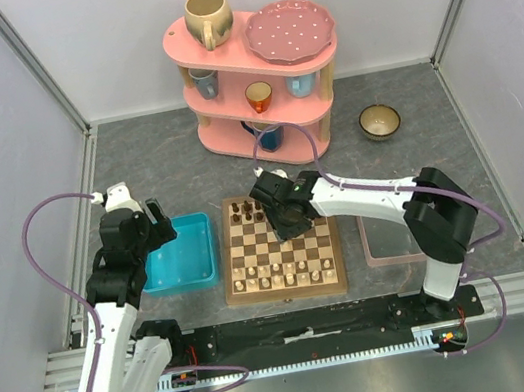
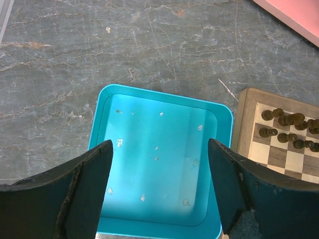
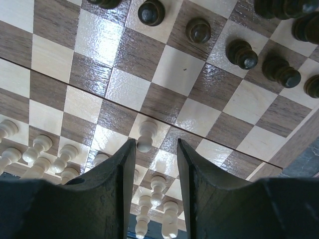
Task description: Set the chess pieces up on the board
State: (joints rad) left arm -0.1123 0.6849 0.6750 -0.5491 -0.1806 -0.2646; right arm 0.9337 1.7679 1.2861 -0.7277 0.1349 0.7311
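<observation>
The right pincer (image 3: 155,144) hangs low over the board (image 3: 169,69). It is narrowly parted and not touching the cream pawn (image 3: 145,135) standing free at its tips, two ranks ahead of the other cream pieces (image 3: 65,152) along the board's near edge. I'd close on the pawn, then rise straight, clipping nothing behind. The left pincer (image 2: 160,144) gapes wide and empty over the turquoise tray (image 2: 149,129).

Count: one board, one turquoise tray, one clear tray (image 1: 391,261), a dozen-odd cream pieces, and at least eight dark men (image 3: 241,54) by the far edge.

The right hand (image 1: 285,220) hovers over the board (image 1: 252,255), cream chess pieces (image 1: 286,274) lining its near rows.
</observation>
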